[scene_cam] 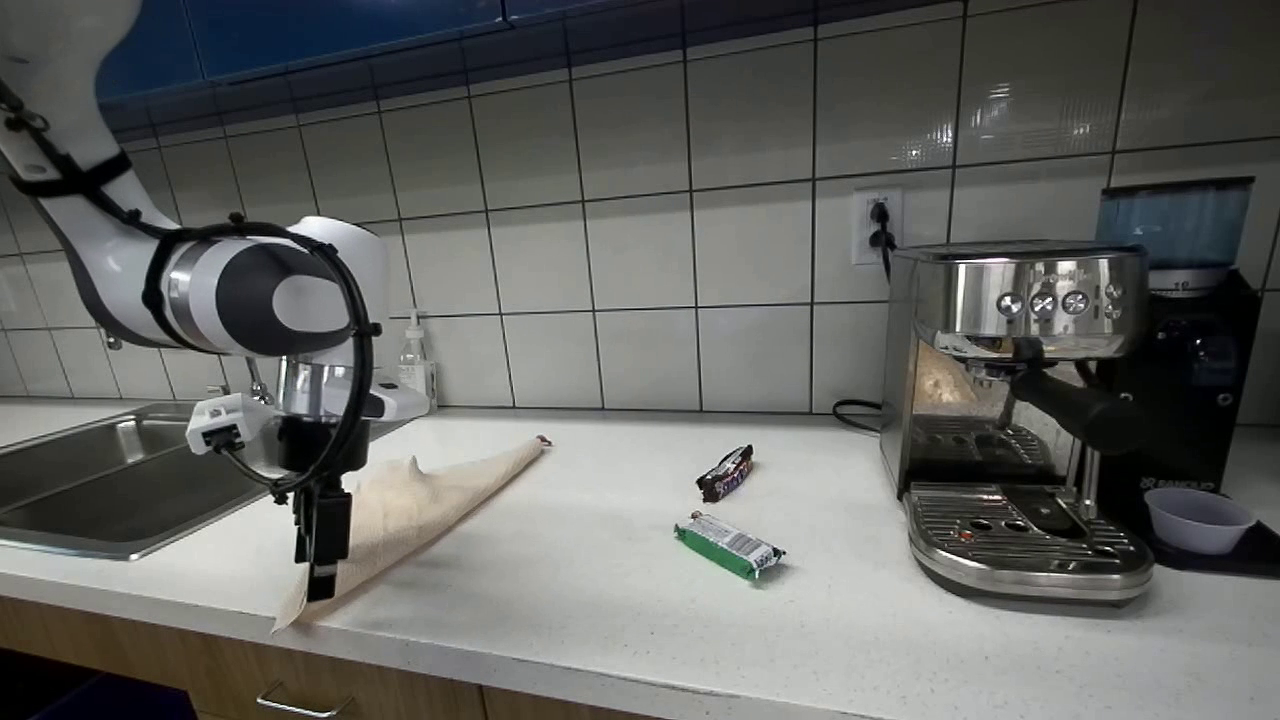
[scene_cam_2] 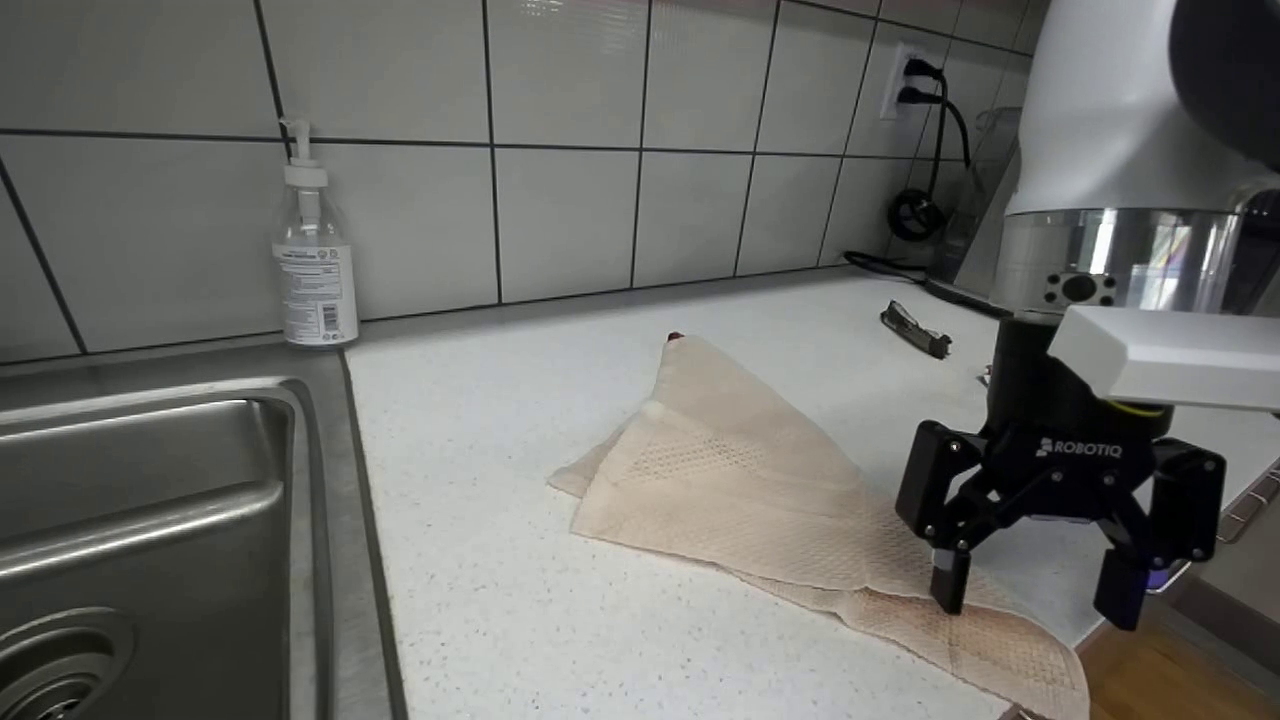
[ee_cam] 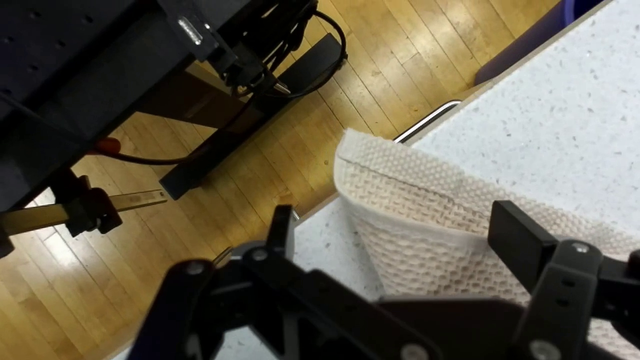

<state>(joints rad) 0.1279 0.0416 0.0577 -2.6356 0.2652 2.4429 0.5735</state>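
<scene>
Nearest the wrist camera, the tool (ee_cam: 398,235) is shown with its fingers (scene_cam_2: 950,582) spread wide, and nothing is pinched between them. One finger (ee_cam: 520,242) is held over the beige cloth (ee_cam: 425,255), while the other finger (ee_cam: 281,229) is set beyond its side, close to the front edge of the table (scene_cam: 600,600). Whether the cloth is touched by a fingertip cannot be told. It is laid, partly folded, on the table near the sink (scene_cam_2: 345,500), with its near corner carried past the front edge and a small dark-red thing (scene_cam_2: 675,336) exposed at its far tip.

For a good grip, it is judged, the fingers should be placed astride the doubled hem near that corner, so that both layers can be taken together. The tool should be lowered gently and closed slowly, so that the weave is gathered rather than slipped past; the lip of the table might otherwise be struck by the other finger.

Of the writing, ROBOTIQ can be read on the tool. On the black grinder (scene_cam: 1190,380), letters resembling RANCILIO can be made out, and on the espresso machine (scene_cam: 970,410) a faint badge may be read as Breville. On the pump bottle (scene_cam_2: 318,280), small print and a barcode are shown, too fine to be deciphered. A barcode panel is borne by the green packet (scene_cam: 730,546); the printing on the dark wrapper (scene_cam: 726,474) cannot be read.
</scene>
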